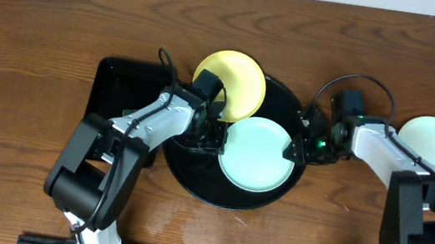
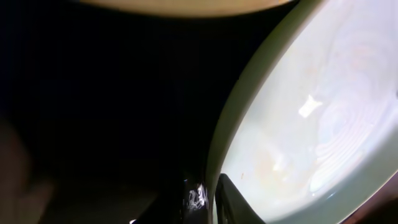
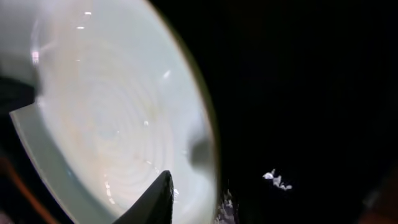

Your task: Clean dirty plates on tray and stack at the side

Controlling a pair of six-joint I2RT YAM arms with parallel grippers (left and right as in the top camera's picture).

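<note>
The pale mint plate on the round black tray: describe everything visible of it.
The pale mint round plate is shallow, glossy, faintly ringed inside. It lies flat in the near half of the round black tray. The left gripper straddles its left rim, the right gripper its right rim.

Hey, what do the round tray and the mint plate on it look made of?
Round tray: glossy black, probably plastic or lacquer, given its glints. Mint plate: smooth, shiny, perhaps glazed ceramic or melamine; bright highlights and faint concentric rings show up close.

Overhead looks down; wrist views — very near — share mint plate [image 1: 256, 164].
</note>
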